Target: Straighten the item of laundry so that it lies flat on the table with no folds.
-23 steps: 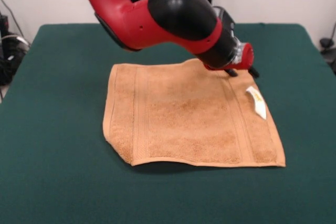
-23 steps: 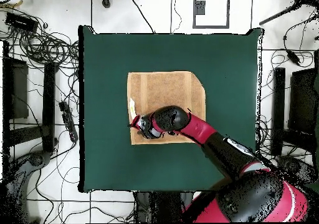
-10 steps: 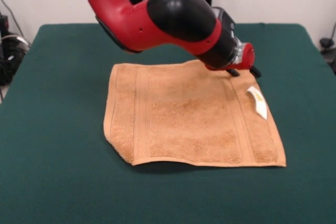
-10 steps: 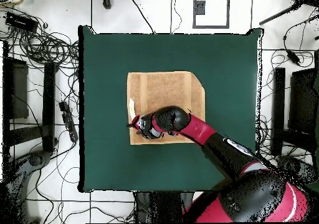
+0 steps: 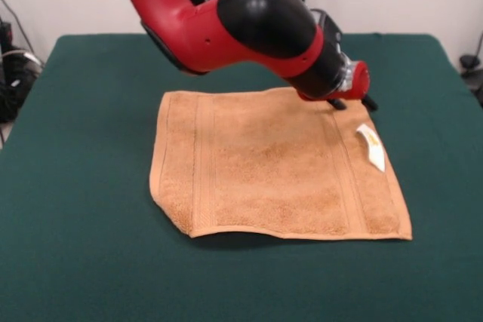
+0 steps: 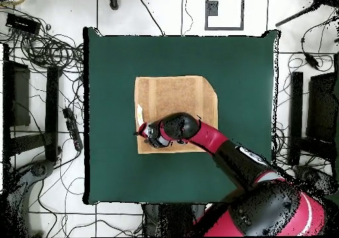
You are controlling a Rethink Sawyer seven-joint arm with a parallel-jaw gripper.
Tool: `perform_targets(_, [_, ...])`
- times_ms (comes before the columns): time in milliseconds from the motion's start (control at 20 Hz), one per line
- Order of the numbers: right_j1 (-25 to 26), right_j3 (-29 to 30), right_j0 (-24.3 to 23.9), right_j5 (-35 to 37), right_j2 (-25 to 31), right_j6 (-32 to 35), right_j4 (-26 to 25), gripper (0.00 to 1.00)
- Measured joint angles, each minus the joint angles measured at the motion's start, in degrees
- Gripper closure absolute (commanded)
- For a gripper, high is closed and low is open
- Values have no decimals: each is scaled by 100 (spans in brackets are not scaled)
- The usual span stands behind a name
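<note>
Gripper (image 5: 349,102) (fingers' state unclear) at one orange towel's (image 5: 272,171) far corner — one green table (image 5: 75,186) beneath.

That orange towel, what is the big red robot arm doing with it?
The red and black robot arm is working on a small orange-tan terry towel spread on the dark green table. Its tool is down at the towel's far edge, close to the small white tag. The towel lies mostly flat, but one corner, at the near left in the front view, looks cut off as if folded under. Whether the tool is pinching the cloth cannot be seen.
</note>
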Motion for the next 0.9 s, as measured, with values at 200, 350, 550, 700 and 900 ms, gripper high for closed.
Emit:
perform_targets(200, [-31, 3, 47, -18, -27, 6, 0, 0])
perform_targets(350, [-42, 5, 64, -28, -38, 13, 1, 0])
perform_targets(550, [-45, 9, 66, -38, -39, 14, 1, 0])
perform_targets(700, [-45, 11, 66, -45, -39, 16, 1, 0])
perform_targets(900, [-44, 12, 66, -49, -38, 16, 2, 0])
